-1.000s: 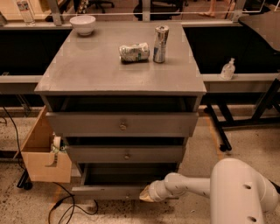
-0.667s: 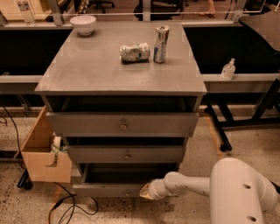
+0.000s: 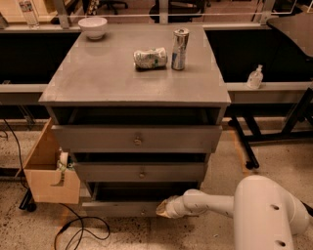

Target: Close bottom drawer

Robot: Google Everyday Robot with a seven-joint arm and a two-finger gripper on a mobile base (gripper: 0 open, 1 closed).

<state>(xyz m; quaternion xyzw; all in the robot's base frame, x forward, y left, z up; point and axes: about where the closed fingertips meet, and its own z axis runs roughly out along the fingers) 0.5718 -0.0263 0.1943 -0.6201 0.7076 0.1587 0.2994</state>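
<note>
Pincer (image 3: 165,208) low, just above the floor, at the near right of the grey cabinet (image 3: 132,83). It sits against the right part of the bottom drawer's (image 3: 117,209) front panel, just right of the small knob (image 3: 143,211). Whether it is open or closed I cannot tell, and I see nothing in its grasp. My white arm (image 3: 210,205) reaches in from the right.

Drawers: three, stacked.
- The top drawer (image 3: 98,139) has the widest front and stands out the most.
- The middle drawer (image 3: 107,172) is narrower and is also out.
- The bottom drawer has the thinnest front and stands a little out, with a dark gap above its panel.

Each drawer has one round knob at its centre.

On the cabinet top: three things.
- One white bowl (image 3: 93,27) sits at the far left corner.
- One crushed can (image 3: 150,57) lies on its side near the middle.
- One tall can (image 3: 179,42) stands upright just right of the crushed one; whether they touch I cannot tell.

Around the cabinet:
- One small pump bottle (image 3: 254,77) stands on the ledge to the right.
- One clear bottle (image 3: 29,12) stands at far left.
- One open cardboard box (image 3: 46,171) sits against the cabinet's left side.
- One black cable (image 3: 78,229) loops on the speckled floor at near left.
</note>
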